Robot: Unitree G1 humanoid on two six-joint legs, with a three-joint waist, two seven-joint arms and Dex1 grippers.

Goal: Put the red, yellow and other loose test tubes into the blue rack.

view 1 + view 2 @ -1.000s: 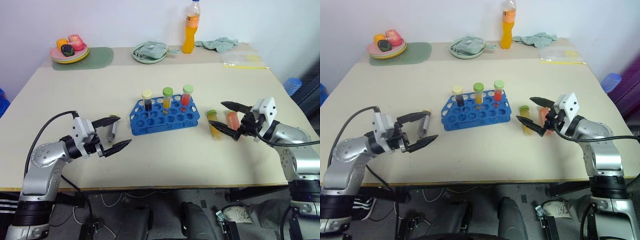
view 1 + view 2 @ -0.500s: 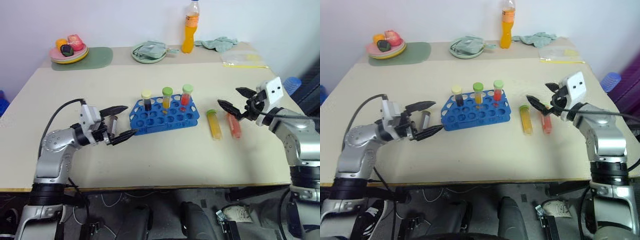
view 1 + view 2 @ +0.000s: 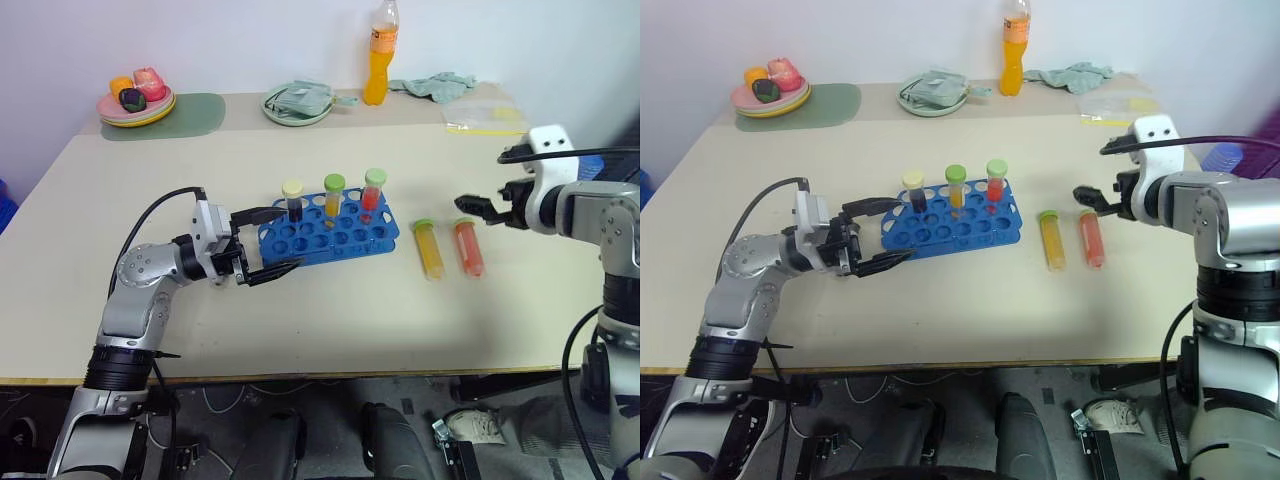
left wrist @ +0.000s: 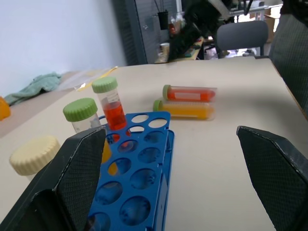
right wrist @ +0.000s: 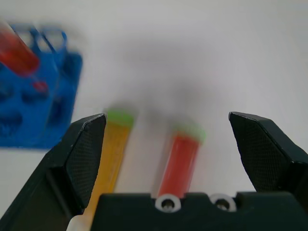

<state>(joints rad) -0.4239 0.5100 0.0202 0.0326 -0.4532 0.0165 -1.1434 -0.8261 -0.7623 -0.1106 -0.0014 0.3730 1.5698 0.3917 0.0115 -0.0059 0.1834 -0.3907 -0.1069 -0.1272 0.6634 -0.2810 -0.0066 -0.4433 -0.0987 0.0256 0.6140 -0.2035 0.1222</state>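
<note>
Nearby, 2 clear cylindrical tubes [image 3: 448, 248] lie beside the gridded blue rack [image 3: 330, 235].

Blue rack [image 3: 328, 233]: glossy moulded plastic. Test tubes [image 3: 430, 249]: clear smooth plastic, ribbed caps. Desk [image 3: 350, 310]: matt, smooth, pale laminate look.

Right gripper [image 5: 168, 159] jaws wide apart, nothing between them. Yellow tube [image 5: 113, 149] and red tube [image 5: 178, 161] lie side by side on the table [image 5: 192, 62], green caps away. Blurred blue rack [image 5: 36, 96] just beyond the yellow tube.
</note>
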